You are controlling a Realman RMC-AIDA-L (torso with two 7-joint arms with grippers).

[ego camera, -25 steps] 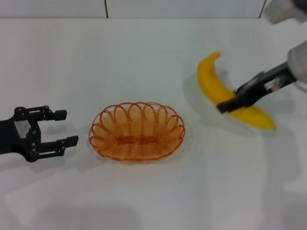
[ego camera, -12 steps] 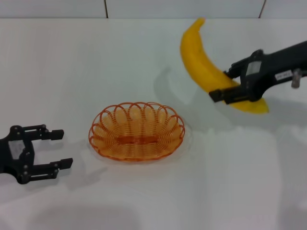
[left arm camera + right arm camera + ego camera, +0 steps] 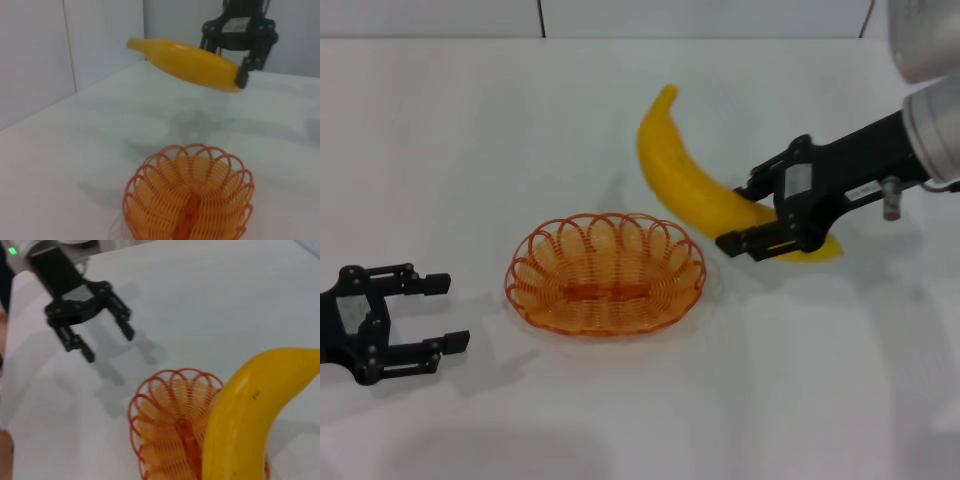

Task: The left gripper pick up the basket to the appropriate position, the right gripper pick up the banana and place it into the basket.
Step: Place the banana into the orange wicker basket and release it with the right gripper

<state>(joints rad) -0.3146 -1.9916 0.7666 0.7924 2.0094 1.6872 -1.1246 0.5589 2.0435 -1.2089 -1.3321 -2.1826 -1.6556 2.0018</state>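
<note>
The orange wire basket (image 3: 605, 272) sits on the white table in the middle of the head view. My right gripper (image 3: 748, 215) is shut on the yellow banana (image 3: 685, 178) and holds it in the air just right of and behind the basket, its long end pointing away. My left gripper (image 3: 445, 312) is open and empty, low over the table to the left of the basket, apart from it. The left wrist view shows the basket (image 3: 190, 200) with the banana (image 3: 185, 62) in the air beyond it. The right wrist view shows the banana (image 3: 240, 425), the basket (image 3: 167, 425) and the left gripper (image 3: 109, 346).
The white table (image 3: 620, 100) stretches all round the basket. A pale wall (image 3: 620, 15) runs along the table's far edge.
My right gripper has lifted the banana off the table and carried it left toward the basket. My left gripper has drawn back a little to the left, away from the basket, still open.
</note>
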